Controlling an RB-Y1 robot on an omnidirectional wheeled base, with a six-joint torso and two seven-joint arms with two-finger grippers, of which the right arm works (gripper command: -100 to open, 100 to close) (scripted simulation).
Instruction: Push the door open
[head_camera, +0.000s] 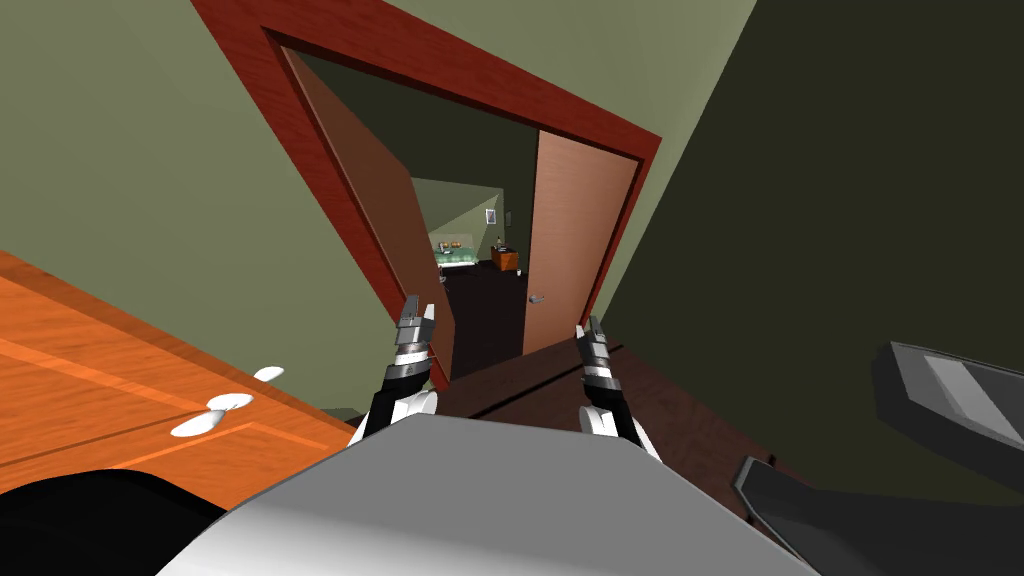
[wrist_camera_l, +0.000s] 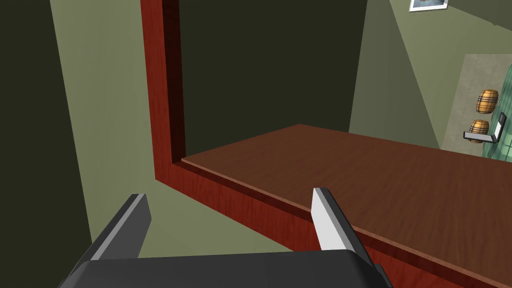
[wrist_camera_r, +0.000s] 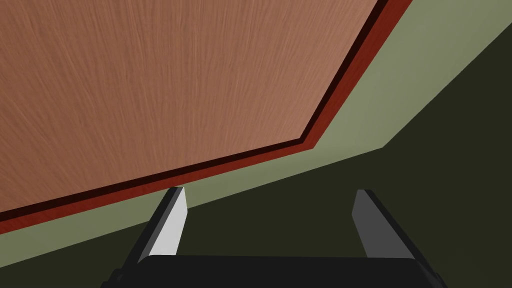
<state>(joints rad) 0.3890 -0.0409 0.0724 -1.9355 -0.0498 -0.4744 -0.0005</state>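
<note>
**Doorway: left leaf swung in, both grippers spread**

Head view: the left gripper (head_camera: 415, 312) and right gripper (head_camera: 590, 330), jaws spread, face the red frame (head_camera: 330, 190). The left leaf (head_camera: 375, 210) stands swung inward beyond the left jaws. The right leaf (head_camera: 580, 240), with its handle (head_camera: 537, 298), stands beyond the right jaws. An orange cabinet (head_camera: 100, 380) lies outboard of the left jaws.

Left wrist view: the green wall (wrist_camera_l: 100, 125) shows between the fingers.

Right wrist view: the light brown panel of the right leaf lies ahead.

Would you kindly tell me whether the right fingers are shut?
No, the right fingers stand wide apart with nothing held between them.

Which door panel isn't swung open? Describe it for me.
Find the red door frame in the green wall. Of its two brown panels, yours is the right panel: lighter, flat in the frame, while the left panel stands swung away.
</note>
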